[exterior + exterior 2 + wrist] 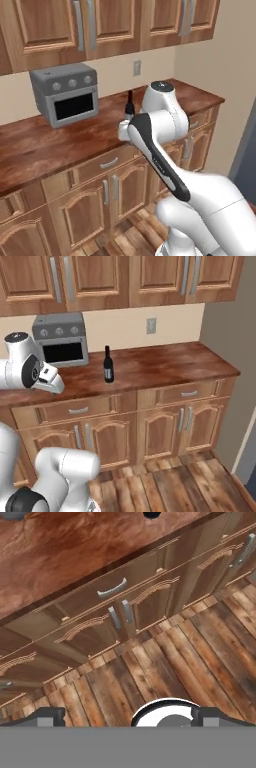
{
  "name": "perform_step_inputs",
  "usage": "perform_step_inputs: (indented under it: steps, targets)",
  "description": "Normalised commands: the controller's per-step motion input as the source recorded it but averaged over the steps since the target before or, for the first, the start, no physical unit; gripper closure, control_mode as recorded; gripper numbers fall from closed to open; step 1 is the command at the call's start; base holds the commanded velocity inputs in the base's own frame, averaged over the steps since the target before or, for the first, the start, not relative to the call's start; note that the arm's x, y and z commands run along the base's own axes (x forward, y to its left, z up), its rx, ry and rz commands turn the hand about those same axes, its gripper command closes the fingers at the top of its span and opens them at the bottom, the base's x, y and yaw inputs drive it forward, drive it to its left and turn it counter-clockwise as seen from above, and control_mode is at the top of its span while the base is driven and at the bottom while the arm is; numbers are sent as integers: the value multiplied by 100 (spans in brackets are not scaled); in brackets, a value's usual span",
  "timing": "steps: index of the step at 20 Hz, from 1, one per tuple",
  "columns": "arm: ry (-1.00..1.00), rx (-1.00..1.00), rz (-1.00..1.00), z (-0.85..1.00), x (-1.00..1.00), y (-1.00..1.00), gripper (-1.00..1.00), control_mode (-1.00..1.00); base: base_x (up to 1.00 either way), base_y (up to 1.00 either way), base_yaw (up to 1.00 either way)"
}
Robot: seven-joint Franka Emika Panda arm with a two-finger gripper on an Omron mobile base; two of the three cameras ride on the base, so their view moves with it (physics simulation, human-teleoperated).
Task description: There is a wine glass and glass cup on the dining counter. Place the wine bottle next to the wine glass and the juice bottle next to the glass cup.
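Tool (127,717) wide open, empty, looking down at the floor (190,662) before the cabinets, w/ wine bottle (108,365) upright on the desk (165,363) well ahead of it, nr toaster oven (62,338).

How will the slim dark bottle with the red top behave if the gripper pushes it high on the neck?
The slim dark wine bottle stands upright on the wooden counter, tall over a narrow base, so it would probably tip. It looks rigid; glass may be slippery.
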Motion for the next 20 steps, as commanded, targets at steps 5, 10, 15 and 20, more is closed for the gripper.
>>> perform_step_inputs:
  steps: [5,10,15,20]
  targets:
    - [0,0,0,0,0,0,-100,100,44,-24,38]
    - [0,0,0,0,0,0,-100,100,24,-30,46]
    - [0,0,0,0,0,0,-100,100,16,-41,38]
    - [0,0,0,0,0,0,-100,100,21,-52,21]
